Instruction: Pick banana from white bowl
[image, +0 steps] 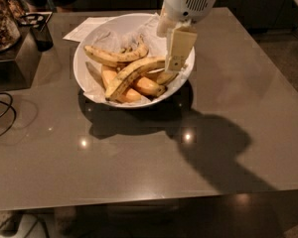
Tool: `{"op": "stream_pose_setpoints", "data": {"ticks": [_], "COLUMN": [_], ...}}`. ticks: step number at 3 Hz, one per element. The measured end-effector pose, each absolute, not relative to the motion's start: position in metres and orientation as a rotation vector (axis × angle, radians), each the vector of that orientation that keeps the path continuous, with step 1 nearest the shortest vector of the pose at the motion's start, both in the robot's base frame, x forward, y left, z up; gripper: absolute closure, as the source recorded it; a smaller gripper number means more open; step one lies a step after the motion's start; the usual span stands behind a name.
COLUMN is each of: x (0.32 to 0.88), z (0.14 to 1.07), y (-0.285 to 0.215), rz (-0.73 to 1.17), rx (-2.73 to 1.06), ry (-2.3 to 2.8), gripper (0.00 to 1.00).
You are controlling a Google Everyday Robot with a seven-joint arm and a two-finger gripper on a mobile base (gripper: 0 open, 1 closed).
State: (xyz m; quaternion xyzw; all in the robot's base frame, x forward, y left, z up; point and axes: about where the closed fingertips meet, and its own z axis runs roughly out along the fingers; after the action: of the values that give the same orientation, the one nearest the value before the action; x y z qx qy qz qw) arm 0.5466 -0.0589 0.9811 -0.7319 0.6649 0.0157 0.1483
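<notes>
The white bowl [82, 48] stands on the grey table, lined with crumpled white paper. The banana [134, 73] is the longest one; it lies diagonally across the bowl, streaked with brown, from lower left to upper right. A shorter speckled banana [114, 57] lies behind it, and stubby orange-yellow pieces [145, 86] lie under it. My gripper [174, 63] hangs from the white wrist over the bowl's right side, its tip right at the banana's upper right end, whose tip it hides. I cannot tell whether it touches the banana.
A sheet of white paper [86, 29] lies on the table behind the bowl. A black cup [40, 32] and a glass jar of brown things [1, 21] stand at the far left. A black cable [2, 110] loops at the left edge.
</notes>
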Motion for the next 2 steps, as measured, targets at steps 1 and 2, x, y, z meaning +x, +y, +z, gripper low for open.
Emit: {"op": "stream_pose_setpoints", "data": {"ticks": [1, 2], "x": [0.558, 0.5664], "z": [0.9755, 0.9704], "y": [-0.0517, -0.0451], "rz": [0.051, 0.056], "rx": [-2.124, -2.142], "ry": [1.91, 1.907], "gripper": [0.36, 0.38]}}
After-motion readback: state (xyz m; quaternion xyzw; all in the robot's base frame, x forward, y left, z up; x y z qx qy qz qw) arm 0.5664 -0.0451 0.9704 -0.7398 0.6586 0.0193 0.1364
